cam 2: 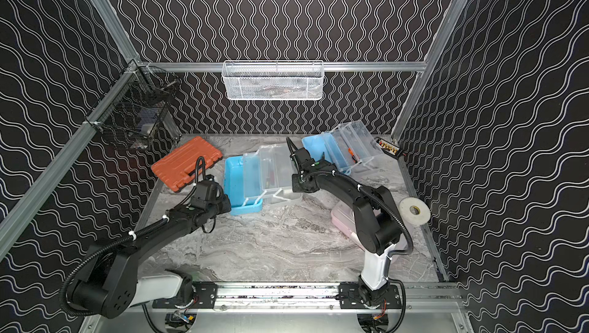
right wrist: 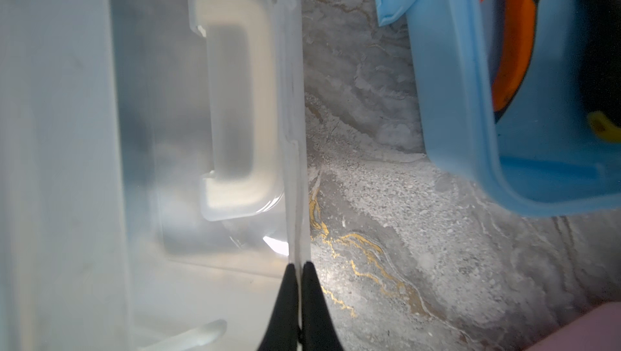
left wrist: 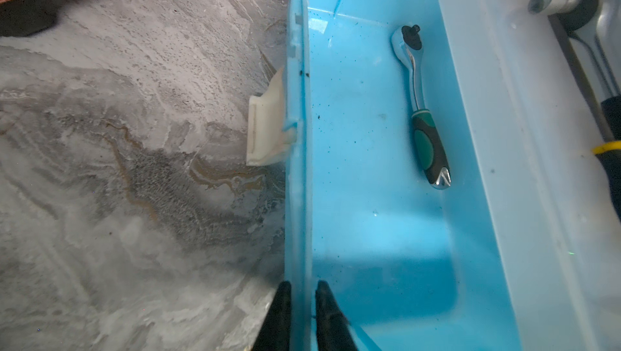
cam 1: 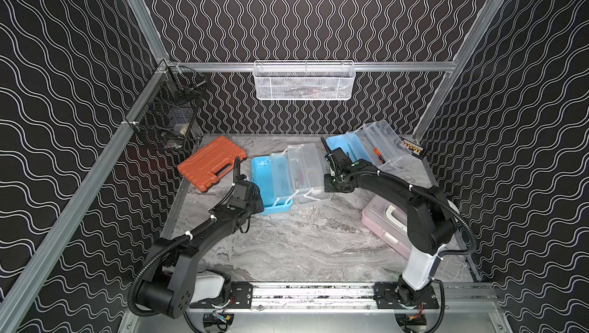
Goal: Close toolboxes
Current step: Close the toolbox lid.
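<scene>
the left gripper (left wrist: 303,312) is part open astride the outer wall of the middle blue toolbox (cam 1: 264,185), one finger inside the base and one outside, at the corner nearest the robot. the right gripper (right wrist: 300,302) is pinched shut on the thin free rim of the box's clear lid (cam 1: 314,169). the lid lies folded out on the right side of the base, with the clear tray (cam 1: 280,172) between them. the box's long axis runs from the front of the table towards the back, so the lid appears to need swinging up and over leftwards, towards the left gripper. the right arm is the nearer one to the lid, and the left looks placed to steady the base. a second blue toolbox (cam 1: 345,148) stands open at the back right. the pink toolbox (cam 1: 376,220) sits near the right arm's base, its lid apparently down.
</scene>
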You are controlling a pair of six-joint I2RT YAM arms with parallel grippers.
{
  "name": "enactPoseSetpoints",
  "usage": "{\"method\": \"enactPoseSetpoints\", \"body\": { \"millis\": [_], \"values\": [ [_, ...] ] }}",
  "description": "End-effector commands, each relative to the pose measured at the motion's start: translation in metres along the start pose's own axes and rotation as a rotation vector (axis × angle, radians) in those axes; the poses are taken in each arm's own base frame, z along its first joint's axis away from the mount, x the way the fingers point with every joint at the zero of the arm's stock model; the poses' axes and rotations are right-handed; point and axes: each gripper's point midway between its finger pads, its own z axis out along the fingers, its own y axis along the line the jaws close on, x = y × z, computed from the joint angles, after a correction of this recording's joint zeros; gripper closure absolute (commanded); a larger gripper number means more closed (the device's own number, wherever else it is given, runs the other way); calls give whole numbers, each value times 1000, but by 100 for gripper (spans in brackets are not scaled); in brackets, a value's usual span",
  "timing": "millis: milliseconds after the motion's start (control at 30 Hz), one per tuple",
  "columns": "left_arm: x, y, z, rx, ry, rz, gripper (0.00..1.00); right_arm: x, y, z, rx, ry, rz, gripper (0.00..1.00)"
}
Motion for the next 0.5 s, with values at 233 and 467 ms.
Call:
{"method": "enactPoseSetpoints", "body": {
  "millis": [233,467],
  "values": [
    [20,-10,0,24,90,54,82,-19,15,-20,-27,-83,-38,100],
    [21,-17,3,26,91,75,82,-28,36,-43,12,-145,-130,100]
  ]
}}
